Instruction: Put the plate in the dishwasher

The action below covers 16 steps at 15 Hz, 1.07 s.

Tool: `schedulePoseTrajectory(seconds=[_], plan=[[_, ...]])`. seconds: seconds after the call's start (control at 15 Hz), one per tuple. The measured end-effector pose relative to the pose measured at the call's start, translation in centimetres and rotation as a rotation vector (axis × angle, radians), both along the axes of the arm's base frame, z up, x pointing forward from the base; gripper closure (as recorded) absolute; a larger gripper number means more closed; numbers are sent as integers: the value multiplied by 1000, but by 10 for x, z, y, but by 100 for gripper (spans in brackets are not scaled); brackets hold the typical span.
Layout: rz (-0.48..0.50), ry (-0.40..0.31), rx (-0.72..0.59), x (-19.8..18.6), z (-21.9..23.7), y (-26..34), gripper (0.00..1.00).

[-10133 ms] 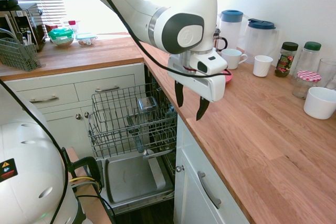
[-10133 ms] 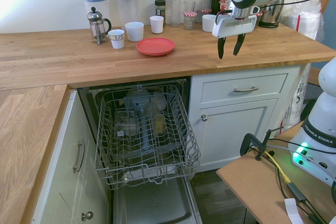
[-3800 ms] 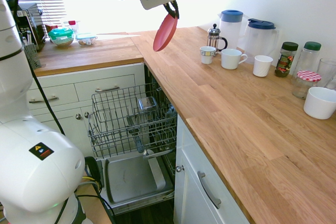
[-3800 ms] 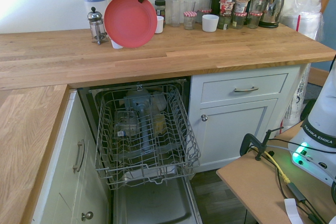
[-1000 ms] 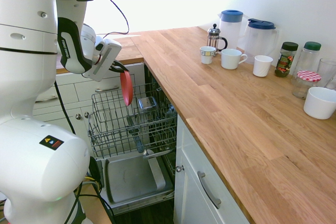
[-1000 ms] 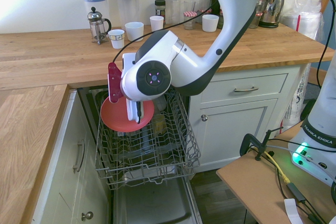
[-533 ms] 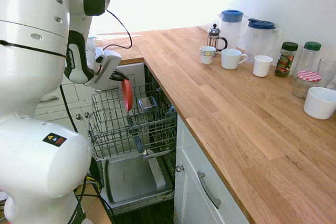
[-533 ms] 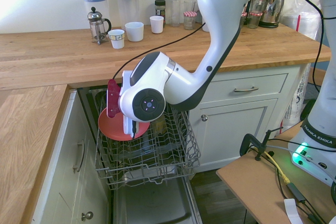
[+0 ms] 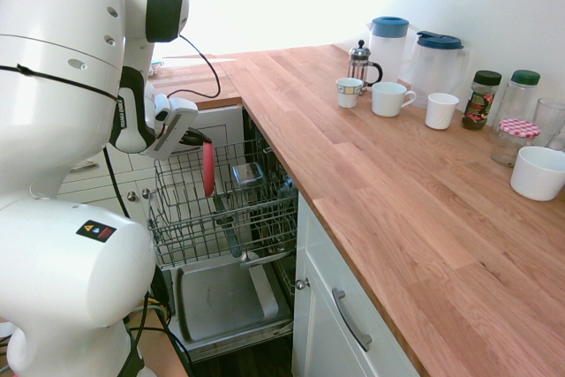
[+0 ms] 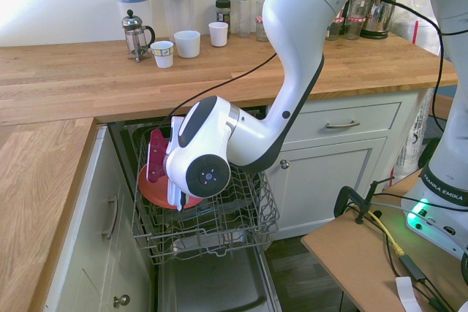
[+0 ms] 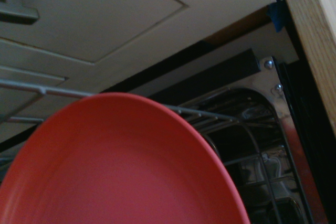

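Note:
The coral-red plate [image 9: 208, 169] hangs on edge, its lower part down among the wires of the dishwasher's pulled-out grey rack [image 9: 231, 211]. My gripper [image 9: 203, 140] is shut on the plate's upper rim. From the other side, the plate [image 10: 149, 185] shows partly behind the white hand, low in the left side of the rack [image 10: 223, 217]. Up close in the wrist view, the plate [image 11: 115, 171] fills the lower picture, with rack wires behind it. The dishwasher door [image 9: 221, 299] lies open below.
Some items sit in the rack [image 10: 219, 173]. White drawers with metal handles [image 9: 88, 165] flank the dishwasher. On the wooden counter [image 9: 397, 200] stand a French press [image 9: 358, 62], cups [image 9: 387, 98], two pitchers [image 9: 437, 66], jars and a white bowl [image 9: 538, 172].
Over the last second the arm has carried the plate downward and slightly toward the rack's left side, so it now sits lower among the wires. The grip is unchanged.

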<state>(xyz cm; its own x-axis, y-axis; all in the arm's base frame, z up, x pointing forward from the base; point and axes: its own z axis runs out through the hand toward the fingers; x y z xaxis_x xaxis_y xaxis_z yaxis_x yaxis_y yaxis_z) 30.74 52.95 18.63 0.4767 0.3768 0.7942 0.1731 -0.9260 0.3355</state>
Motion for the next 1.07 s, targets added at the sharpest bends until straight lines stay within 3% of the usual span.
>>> schedulePoseTrajectory(seconds=[0.47,0.73,0.8,1.07], plan=[[50,-4,5,1,-17,24,100],[83,31,0,4,-41,33,100],[89,27,3,6,-42,35,0],[108,45,14,8,-41,40,0]])
